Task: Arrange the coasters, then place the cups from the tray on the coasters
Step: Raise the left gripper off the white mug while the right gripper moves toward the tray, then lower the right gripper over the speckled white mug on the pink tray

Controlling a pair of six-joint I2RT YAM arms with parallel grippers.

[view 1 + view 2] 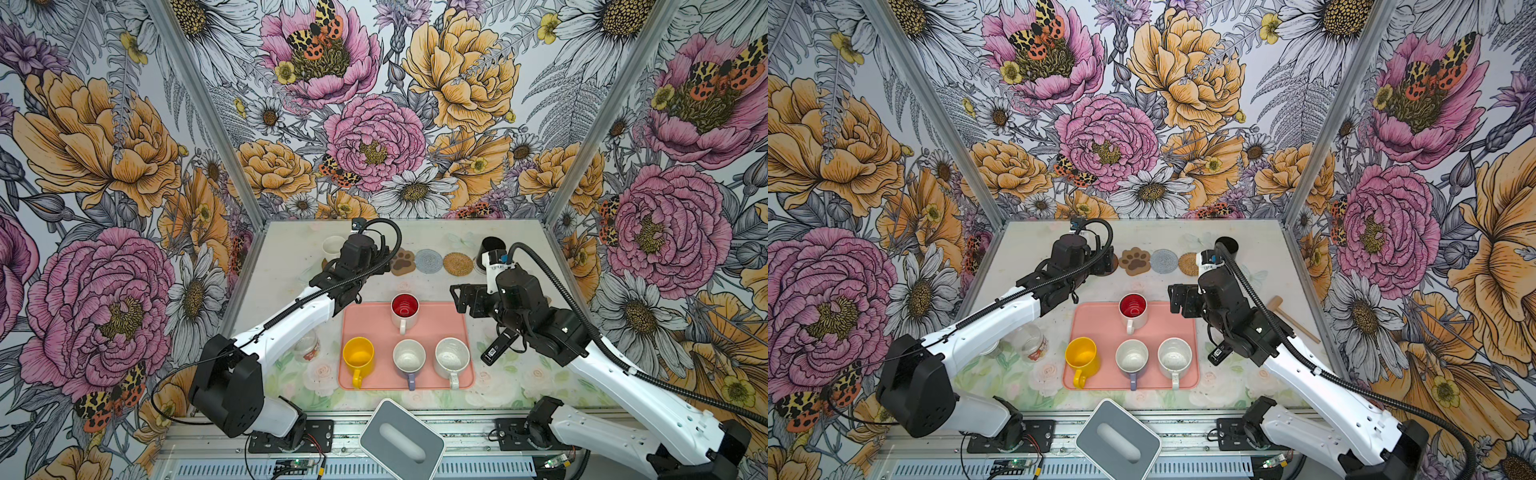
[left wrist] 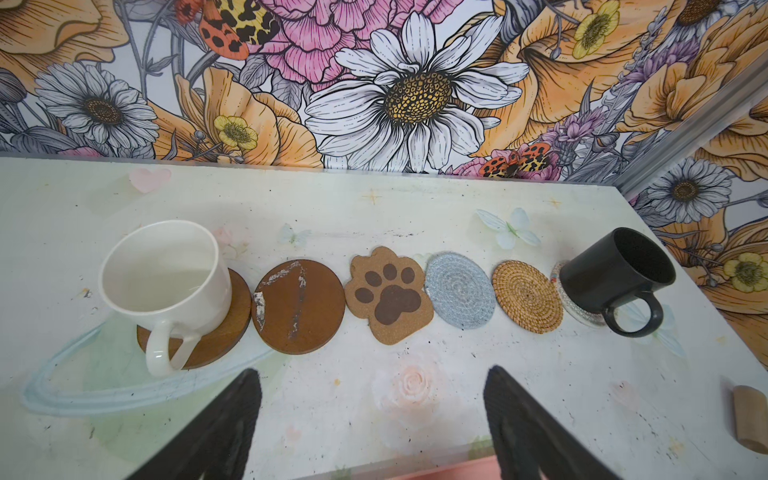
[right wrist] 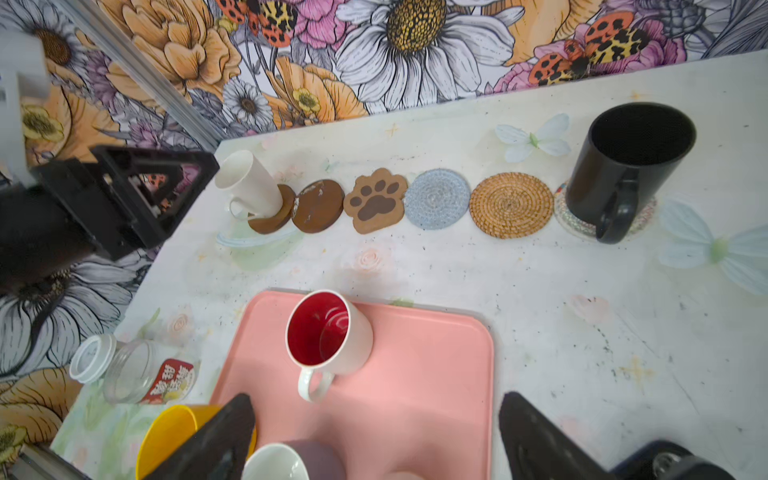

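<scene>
Tray (image 1: 370,326), salmon pink, lies at the near middle of the table (image 1: 286,257), and we count four mugs standing on it. The red-inside mug (image 1: 404,313) stands at its far edge. Along its near edge, from left to right, stand the yellow mug (image 1: 358,353), the lavender mug (image 1: 409,358) and the speckled mug (image 1: 452,356).

We see the right gripper (image 3: 376,399) hanging above the far right part of the tray, its jaws wide apart with nothing between them. The red-inside mug is just to its left and untouched. The left gripper (image 2: 371,374) hangs over bare table between the tray and the far row of coasters. Its jaws are also spread and empty, and the row lies just beyond it.

At the far left, the cream-white mug (image 2: 166,282) stands on a brown disc (image 2: 232,328), set off-centre toward that disc's left. At the far right, the black mug (image 2: 615,274) stands on the whitish woven round (image 2: 582,311).

Between those two we find four bare coasters, side by side and touching or nearly so. From left to right they are the second brown disc (image 2: 298,305), the paw-print coaster (image 2: 388,295), the grey-blue woven round (image 2: 459,290) and the rattan round (image 2: 527,296).
</scene>
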